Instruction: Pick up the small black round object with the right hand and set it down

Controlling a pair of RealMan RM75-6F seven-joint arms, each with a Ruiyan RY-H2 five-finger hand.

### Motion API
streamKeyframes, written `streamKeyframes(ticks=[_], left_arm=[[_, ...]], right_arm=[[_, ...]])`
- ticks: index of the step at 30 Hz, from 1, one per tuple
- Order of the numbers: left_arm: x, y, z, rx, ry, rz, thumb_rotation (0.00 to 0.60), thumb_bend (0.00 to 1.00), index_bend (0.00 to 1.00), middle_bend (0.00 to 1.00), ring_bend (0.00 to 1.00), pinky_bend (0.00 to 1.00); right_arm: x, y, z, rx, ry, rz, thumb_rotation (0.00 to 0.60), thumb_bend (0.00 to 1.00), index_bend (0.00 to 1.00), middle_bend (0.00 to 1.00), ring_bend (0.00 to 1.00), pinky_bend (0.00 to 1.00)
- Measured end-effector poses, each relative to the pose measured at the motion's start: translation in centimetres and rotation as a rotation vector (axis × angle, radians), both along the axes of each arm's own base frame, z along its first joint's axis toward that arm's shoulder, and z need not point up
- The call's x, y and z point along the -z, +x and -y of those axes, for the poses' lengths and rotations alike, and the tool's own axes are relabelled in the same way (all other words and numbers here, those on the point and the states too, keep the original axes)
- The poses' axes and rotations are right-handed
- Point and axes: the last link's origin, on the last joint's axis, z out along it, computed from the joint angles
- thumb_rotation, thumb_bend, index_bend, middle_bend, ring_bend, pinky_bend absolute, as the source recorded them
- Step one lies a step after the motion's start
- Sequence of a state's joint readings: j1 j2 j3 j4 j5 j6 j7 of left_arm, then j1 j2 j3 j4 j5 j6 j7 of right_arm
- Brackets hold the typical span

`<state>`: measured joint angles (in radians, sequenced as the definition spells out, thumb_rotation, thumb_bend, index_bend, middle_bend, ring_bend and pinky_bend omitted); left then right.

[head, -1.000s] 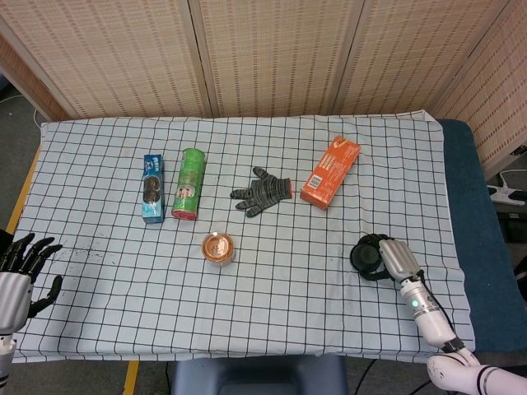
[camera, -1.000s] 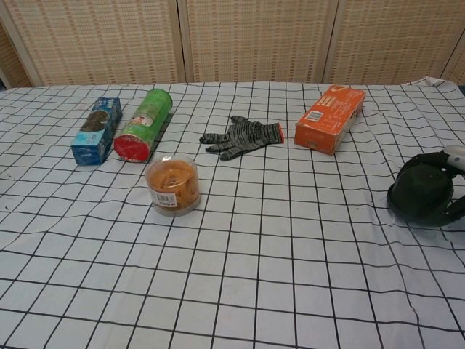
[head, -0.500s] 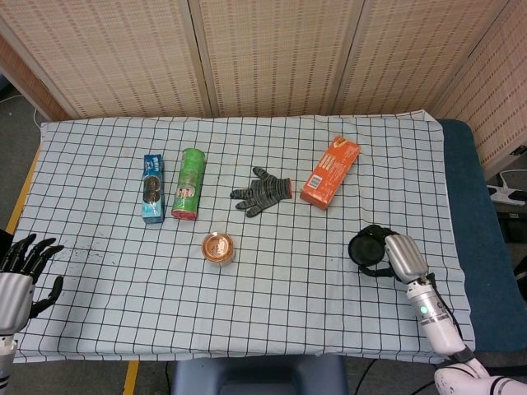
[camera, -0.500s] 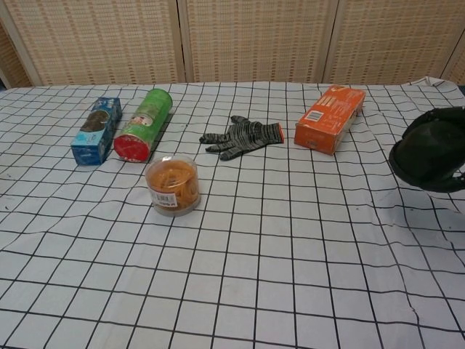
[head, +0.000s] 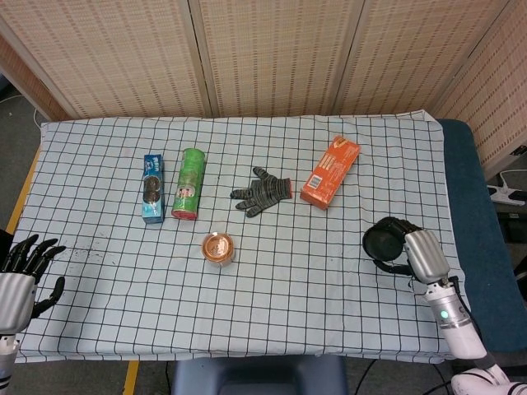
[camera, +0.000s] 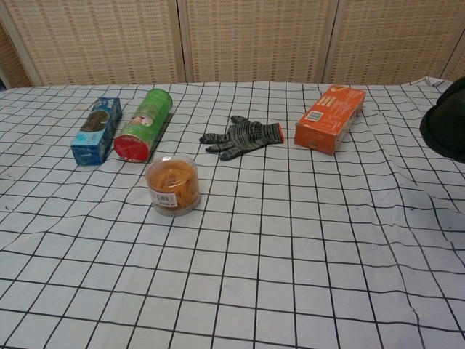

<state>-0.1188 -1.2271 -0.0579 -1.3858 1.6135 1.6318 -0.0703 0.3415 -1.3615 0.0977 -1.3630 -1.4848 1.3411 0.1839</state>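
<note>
Hand [head: 422, 257] holding black round object up off the cloth [head: 272, 304]
The right hand's fingers are wrapping around the object's rim, keeping it in the air over the right side, near the orange box [head: 329, 172]. It is looking light and stiff, maybe a bit slippery, so gripping the rim seems best. The left hand [head: 20, 271] is sitting spread and holding nothing
</note>
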Motion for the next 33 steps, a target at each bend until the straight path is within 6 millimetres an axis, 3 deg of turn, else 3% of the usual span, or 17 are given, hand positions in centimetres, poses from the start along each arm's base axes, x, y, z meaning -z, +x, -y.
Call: streamKeyframes(ticks=[9, 15, 20, 28, 33], left_arm=[[0.2, 0.0, 0.0, -0.002, -0.008, -0.007, 0.600, 0.45, 0.23, 0.17, 0.07, 0.13], [0.1, 0.0, 0.0, 0.000, -0.006, -0.006, 0.600, 0.45, 0.23, 0.17, 0.07, 0.13], [0.1, 0.0, 0.0, -0.002, -0.007, -0.008, 0.600, 0.45, 0.23, 0.17, 0.07, 0.13], [0.0, 0.0, 0.0, -0.001, -0.002, -0.006, 0.600, 0.45, 0.23, 0.17, 0.07, 0.13], [0.1, 0.0, 0.0, -0.001, -0.003, -0.008, 0.600, 0.45, 0.23, 0.17, 0.07, 0.13]], right_arm=[[-0.7, 0.0, -0.5, 0.169, -0.096, -0.524, 0.600, 0.27, 0.59, 0.51, 0.39, 0.51], [-0.5, 0.8, -0.8, 0.099, -0.093, -0.629, 0.600, 0.27, 0.59, 0.51, 0.39, 0.51], [-0.4, 1.6, -0.9, 0.018, -0.087, -0.457, 0.600, 0.27, 0.59, 0.51, 0.39, 0.51], [-0.2, 2.6, -1.1, -0.128, 0.017, 0.209, 0.600, 0.27, 0.59, 0.51, 0.39, 0.51], [-0.2, 2.2, -1.2, -0.184, 0.094, 0.423, 0.600, 0.27, 0.59, 0.51, 0.39, 0.51]])
